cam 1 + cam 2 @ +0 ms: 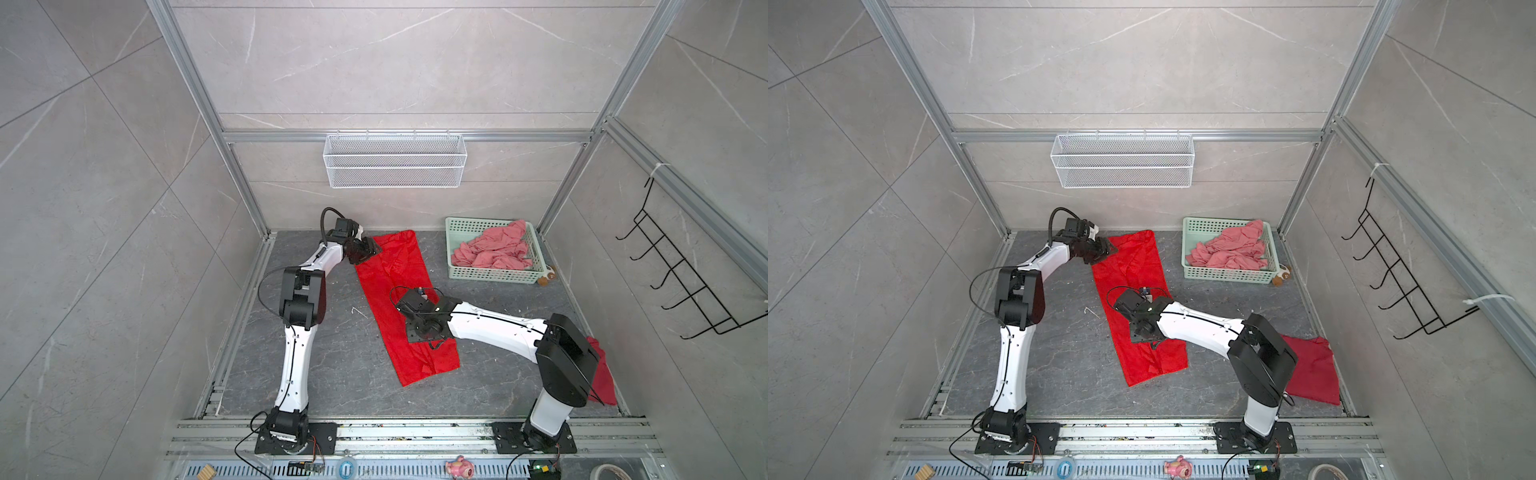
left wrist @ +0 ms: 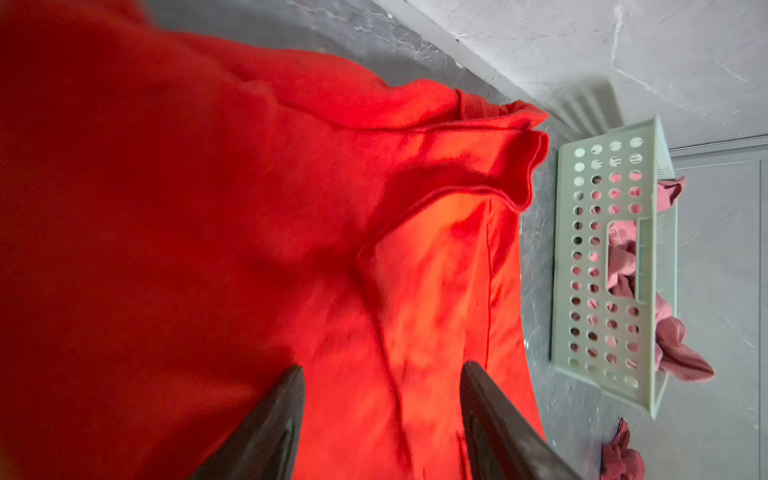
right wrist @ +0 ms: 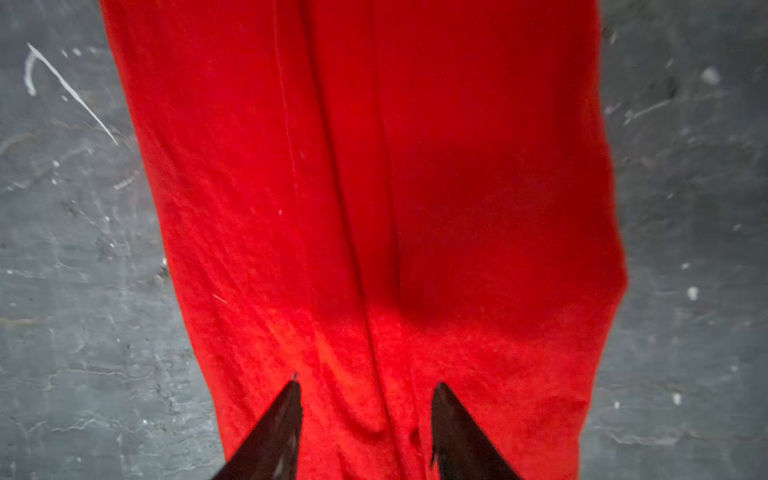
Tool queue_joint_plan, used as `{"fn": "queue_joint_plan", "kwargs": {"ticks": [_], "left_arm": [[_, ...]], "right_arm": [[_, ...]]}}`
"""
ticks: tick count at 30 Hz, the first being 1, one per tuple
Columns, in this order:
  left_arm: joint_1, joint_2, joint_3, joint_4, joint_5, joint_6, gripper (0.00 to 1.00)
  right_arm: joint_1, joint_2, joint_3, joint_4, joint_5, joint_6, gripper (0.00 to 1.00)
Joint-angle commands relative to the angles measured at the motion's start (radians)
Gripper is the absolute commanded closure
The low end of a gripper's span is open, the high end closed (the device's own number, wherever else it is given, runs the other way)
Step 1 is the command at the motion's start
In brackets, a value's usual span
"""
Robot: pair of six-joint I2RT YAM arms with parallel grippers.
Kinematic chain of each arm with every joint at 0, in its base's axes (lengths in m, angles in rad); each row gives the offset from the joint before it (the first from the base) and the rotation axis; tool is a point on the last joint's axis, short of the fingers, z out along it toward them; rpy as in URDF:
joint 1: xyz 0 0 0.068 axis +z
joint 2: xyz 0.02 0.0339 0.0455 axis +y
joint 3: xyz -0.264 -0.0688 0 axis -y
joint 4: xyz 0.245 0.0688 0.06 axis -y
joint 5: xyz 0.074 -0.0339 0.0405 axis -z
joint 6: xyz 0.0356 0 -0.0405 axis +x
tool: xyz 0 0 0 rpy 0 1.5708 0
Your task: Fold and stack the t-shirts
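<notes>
A bright red t-shirt [image 1: 399, 299] [image 1: 1133, 299] lies on the grey table as a long narrow strip, running from the back toward the front. My left gripper [image 1: 369, 250] [image 1: 1103, 250] is at the strip's far end, open, its dark fingers astride flat fabric [image 2: 382, 368]. My right gripper [image 1: 432, 338] [image 1: 1152, 334] hangs over the strip's nearer half, also open above the cloth [image 3: 368, 384]. A darker crimson t-shirt [image 1: 1312, 370] lies at the front right, partly behind the right arm. Salmon-pink t-shirts [image 1: 494, 249] are heaped in a basket.
The mint-green lattice basket [image 1: 490, 275] [image 2: 602, 270] stands at the back right, with a small plush toy [image 1: 546, 277] beside it. A white wire basket [image 1: 395, 160] hangs on the back wall. A black hook rack [image 1: 685, 282] hangs on the right wall.
</notes>
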Motion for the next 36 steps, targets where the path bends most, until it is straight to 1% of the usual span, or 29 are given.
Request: {"fn": "queue_joint_plan", "kwargs": {"ticks": [1, 6, 9, 13, 16, 19, 23, 25, 28, 32, 36], "left_arm": [[0.003, -0.165, -0.053, 0.006, -0.070, 0.037, 0.37], [-0.041, -0.196, -0.162, -0.022, -0.177, 0.035, 0.36], [-0.053, -0.178, -0.178, -0.018, -0.196, 0.018, 0.36], [-0.059, -0.132, -0.148, -0.013, -0.217, -0.001, 0.36], [-0.059, -0.085, -0.096, -0.018, -0.229, -0.013, 0.36], [-0.059, -0.010, -0.033, -0.032, -0.239, -0.025, 0.36], [-0.059, 0.071, 0.064, -0.075, -0.238, -0.032, 0.36], [-0.059, 0.116, 0.118, -0.086, -0.203, -0.042, 0.36], [-0.069, 0.191, 0.224, -0.098, -0.143, -0.059, 0.36], [-0.082, 0.255, 0.333, -0.125, -0.114, -0.067, 0.36], [-0.078, 0.246, 0.328, -0.115, -0.124, -0.063, 0.36]], "right_arm": [[-0.017, 0.040, 0.043, -0.032, 0.095, -0.071, 0.47], [-0.062, 0.081, 0.033, 0.051, 0.074, -0.106, 0.46], [-0.098, 0.080, -0.022, 0.132, 0.008, -0.116, 0.45], [-0.114, 0.086, -0.087, 0.185, -0.067, -0.109, 0.46], [-0.112, 0.100, -0.120, 0.196, -0.124, -0.105, 0.47], [-0.110, 0.101, -0.186, 0.248, -0.184, -0.068, 0.48], [-0.081, 0.093, -0.251, 0.288, -0.205, -0.012, 0.49], [-0.047, 0.098, -0.262, 0.312, -0.227, 0.012, 0.50], [0.021, 0.142, -0.231, 0.326, -0.262, 0.045, 0.51], [0.101, 0.174, -0.168, 0.286, -0.229, 0.081, 0.51], [0.122, 0.152, -0.177, 0.260, -0.180, 0.116, 0.51]]}}
